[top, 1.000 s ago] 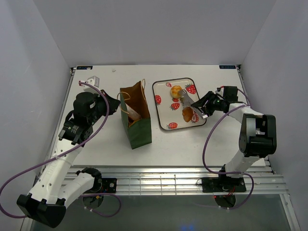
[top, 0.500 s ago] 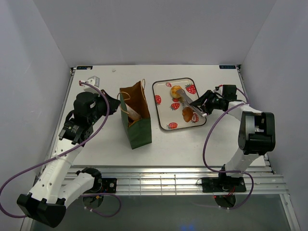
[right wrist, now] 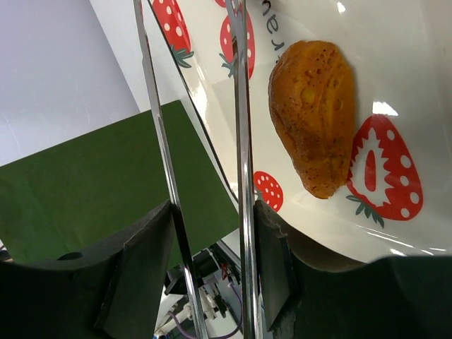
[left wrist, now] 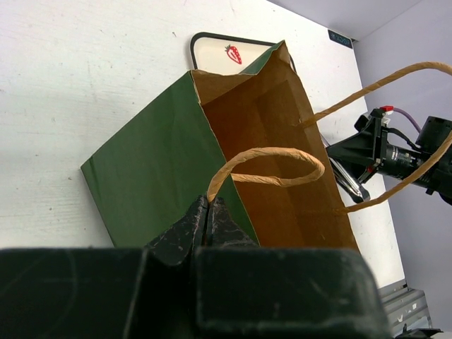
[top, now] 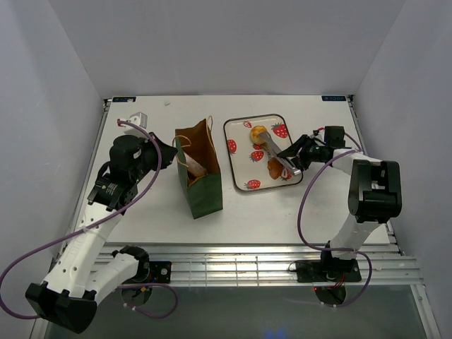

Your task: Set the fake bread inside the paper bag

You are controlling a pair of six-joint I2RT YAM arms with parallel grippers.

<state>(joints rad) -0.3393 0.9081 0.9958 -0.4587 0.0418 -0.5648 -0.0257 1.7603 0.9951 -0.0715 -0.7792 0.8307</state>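
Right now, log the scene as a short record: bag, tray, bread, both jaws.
bag: standing, open at the top, left of the tray
tray: two buns on it
oval bun: near end of tray, beside the right jaws, not between them
round bun: far end of tray
in bag: a pale piece shows inside
left jaws: shut on the bag's handle
right jaws: part open over the tray, holding metal tongs
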